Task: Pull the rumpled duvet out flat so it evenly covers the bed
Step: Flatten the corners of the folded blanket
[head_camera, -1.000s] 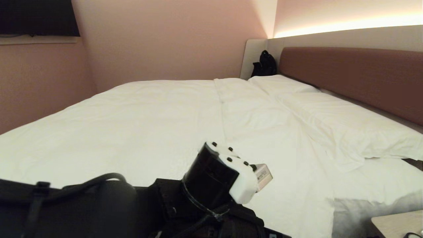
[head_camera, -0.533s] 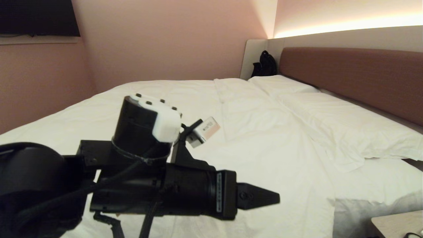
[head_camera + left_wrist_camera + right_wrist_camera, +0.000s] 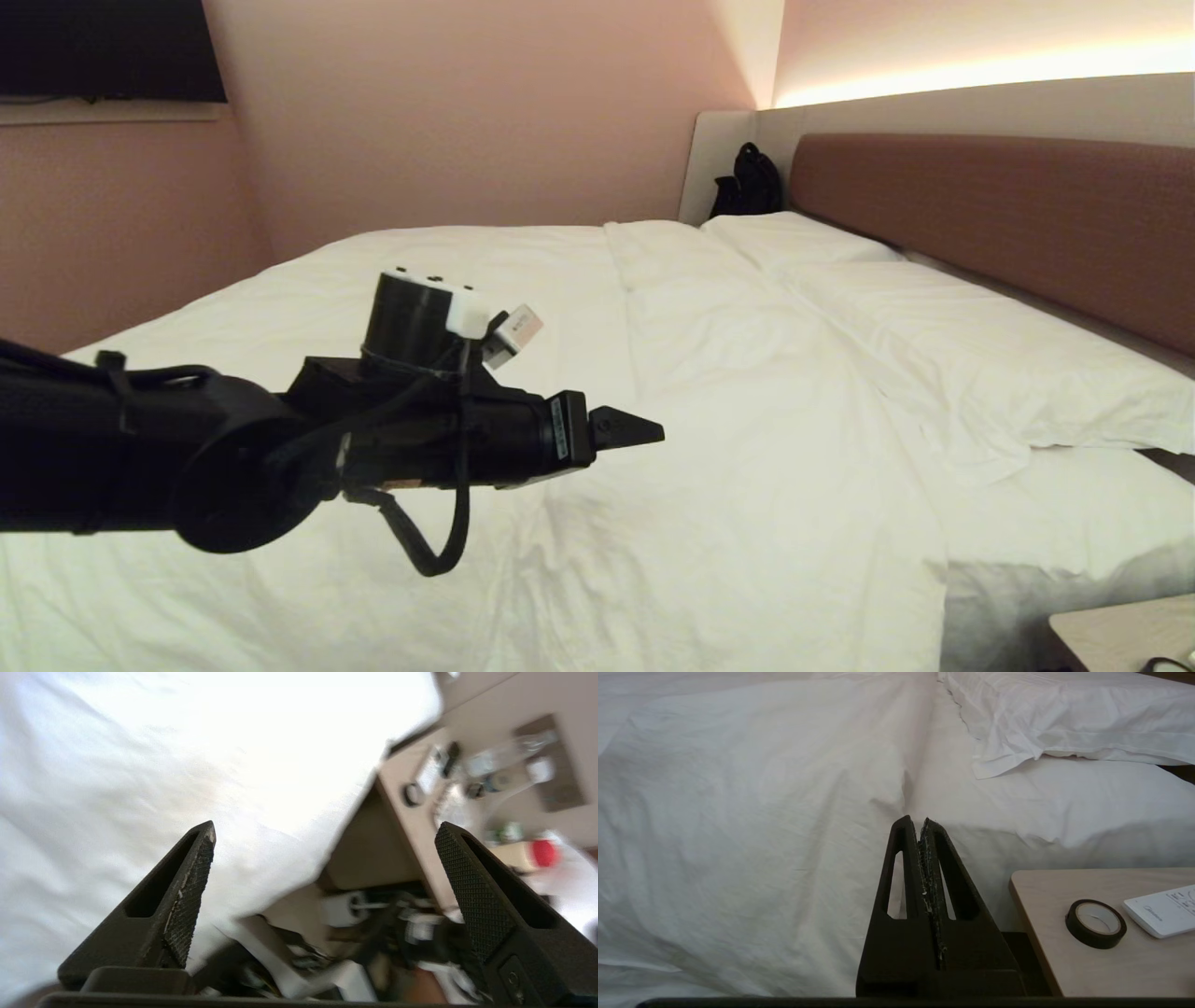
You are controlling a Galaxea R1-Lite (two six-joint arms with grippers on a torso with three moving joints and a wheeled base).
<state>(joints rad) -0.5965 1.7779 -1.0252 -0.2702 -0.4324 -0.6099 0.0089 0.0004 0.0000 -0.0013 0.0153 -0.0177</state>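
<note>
The white duvet (image 3: 392,308) lies spread over the bed (image 3: 1027,224), with soft creases and a ridge running toward the reddish-brown headboard. My left arm reaches in from the left above the duvet. Its gripper (image 3: 644,431) points right and hangs clear of the fabric. In the left wrist view this gripper (image 3: 325,830) is open wide and holds nothing, with the duvet (image 3: 140,765) edge beneath it. My right gripper (image 3: 918,822) is shut and empty, held low in front of the duvet (image 3: 738,812) side.
Two flat pillows (image 3: 980,364) lie along the headboard. A black bag (image 3: 747,182) sits in the far corner. A wooden nightstand (image 3: 1059,970) by the near right of the bed carries a tape roll (image 3: 1095,923) and a white remote (image 3: 1162,910). A dark screen (image 3: 103,47) hangs on the left wall.
My left arm has risen from the bottom centre of the head view and swung left, out over the duvet. Its gripper now points right, higher up.
</note>
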